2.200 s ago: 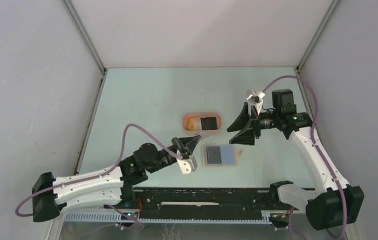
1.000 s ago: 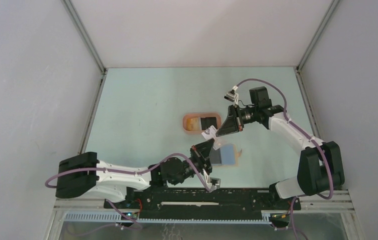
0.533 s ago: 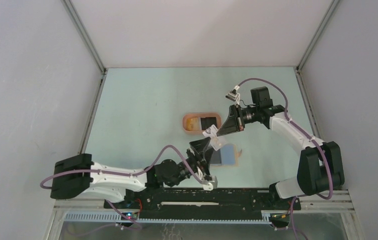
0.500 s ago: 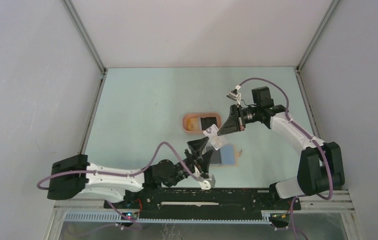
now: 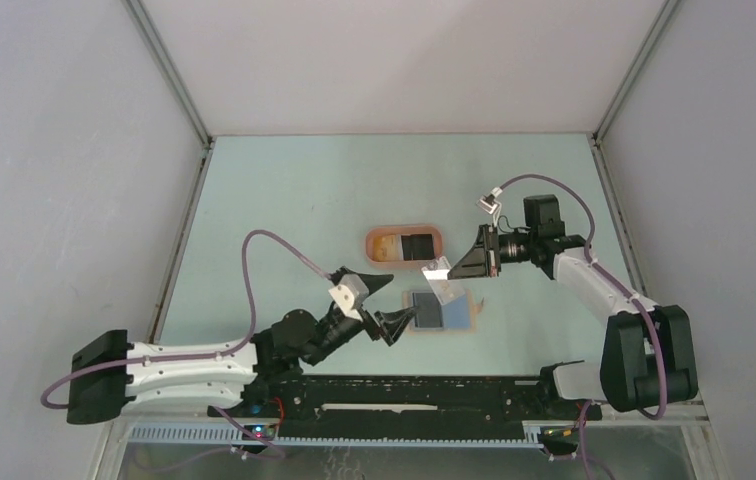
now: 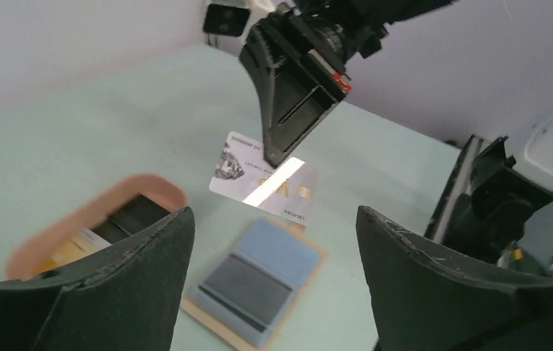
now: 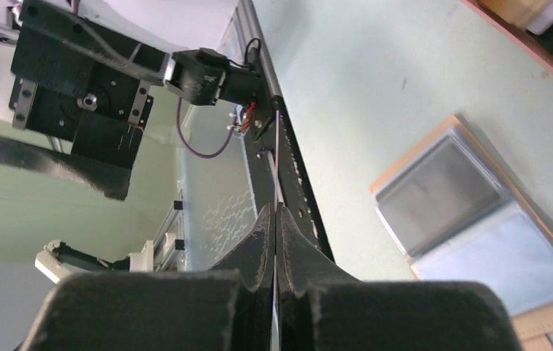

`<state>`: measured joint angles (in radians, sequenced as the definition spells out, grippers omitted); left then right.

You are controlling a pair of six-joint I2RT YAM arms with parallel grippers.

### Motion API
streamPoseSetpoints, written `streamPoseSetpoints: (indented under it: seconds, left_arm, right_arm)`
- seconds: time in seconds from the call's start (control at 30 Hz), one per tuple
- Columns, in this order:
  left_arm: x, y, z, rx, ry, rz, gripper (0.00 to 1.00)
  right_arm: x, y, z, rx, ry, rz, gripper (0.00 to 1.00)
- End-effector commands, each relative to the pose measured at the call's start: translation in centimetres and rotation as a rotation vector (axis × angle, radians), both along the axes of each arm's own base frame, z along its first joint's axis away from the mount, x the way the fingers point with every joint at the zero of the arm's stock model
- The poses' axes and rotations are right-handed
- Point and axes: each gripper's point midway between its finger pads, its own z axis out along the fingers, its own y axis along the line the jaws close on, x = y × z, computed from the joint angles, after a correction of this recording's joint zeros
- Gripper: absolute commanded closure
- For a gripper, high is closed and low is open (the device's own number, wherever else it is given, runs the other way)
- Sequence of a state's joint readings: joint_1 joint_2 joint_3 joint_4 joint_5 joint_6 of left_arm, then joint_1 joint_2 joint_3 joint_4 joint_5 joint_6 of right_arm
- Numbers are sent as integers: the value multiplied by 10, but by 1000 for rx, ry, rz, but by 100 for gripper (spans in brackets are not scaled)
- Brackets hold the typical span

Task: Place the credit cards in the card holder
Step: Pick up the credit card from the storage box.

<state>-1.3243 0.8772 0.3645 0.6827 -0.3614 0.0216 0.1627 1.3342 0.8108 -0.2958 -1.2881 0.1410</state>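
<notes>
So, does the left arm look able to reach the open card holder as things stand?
Probably yes: the left gripper is open high above the card holder's left side, with nothing lying between them. The right gripper holds a card above it, which may crowd the approach.

The tray (image 5: 370, 246) behind the card holder (image 5: 451, 316), card (image 5: 440, 283) over it

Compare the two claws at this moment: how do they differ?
The left claw stands open and empty; the right claw is shut on the edge of a silvery credit card. The left claw hangs high above the open card holder's left side; the right claw hangs above its far side. Both are black and point toward the card holder.
</notes>
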Motion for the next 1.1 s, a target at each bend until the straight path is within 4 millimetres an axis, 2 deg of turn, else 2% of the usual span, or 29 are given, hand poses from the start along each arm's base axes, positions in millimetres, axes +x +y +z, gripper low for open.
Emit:
streamPoseSetpoints:
  seconds: [0.0, 0.03, 0.1, 0.2, 0.27, 0.4, 0.5, 0.57, 0.67, 0.83, 1.07]
  left_arm:
    - [0, -2, -24, -260, 388, -64, 16]
    - [3, 0, -21, -324, 421, -69, 17]
    - [10, 6, -28, -408, 499, -58, 18]
    - [20, 12, -38, -459, 565, -25, 21]
    - [27, 14, -46, -468, 598, 16, 23]
    - [41, 9, -72, -466, 705, 99, 32]
    - [49, 4, -100, -446, 797, 169, 44]
    - [54, 5, -116, -445, 841, 225, 50]
    - [57, 3, -133, -426, 875, 264, 50]
    - [63, -6, -149, -341, 896, 320, 45]
    - [64, -12, -170, -263, 945, 385, 39]
  right_arm:
    - [5, -4, -4, -6, -89, -47, 100]
    - [3, -5, -9, -14, -91, -52, 100]
    - [-2, -8, -18, -14, -89, -54, 100]
    - [-15, -11, -35, -6, -27, -43, 100]
    - [-15, -12, -46, -27, 19, -62, 100]
    - [-6, -17, -72, -98, 116, -135, 100]
    - [-4, -18, -86, -124, 169, -173, 100]
    - [4, -23, -100, -179, 197, -235, 100]
    - [14, -31, -114, -228, 251, -309, 100]
    - [22, -45, -126, -244, 316, -376, 100]
    - [20, -47, -132, -222, 376, -366, 100]
